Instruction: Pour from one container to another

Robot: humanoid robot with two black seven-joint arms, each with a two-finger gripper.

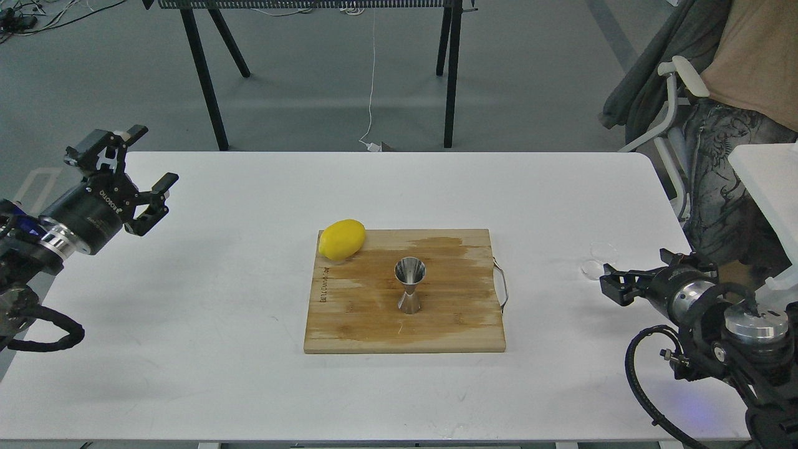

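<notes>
Shiny hourglass jigger (410, 285) upright mid-board; faint clear glass cup (600, 259) well apart near the table's right edge.

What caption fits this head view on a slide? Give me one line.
Steel jigger upright on the cutting board by a lemon; clear glass cup sits near the right gripper, left gripper open.

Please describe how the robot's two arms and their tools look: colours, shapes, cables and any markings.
Both arms are black with silver metal rings at the wrists and looping black cables. The left tool has two black fingers and white lettering on its round body. The right tool is black and boxy; no marking is readable there.
</notes>
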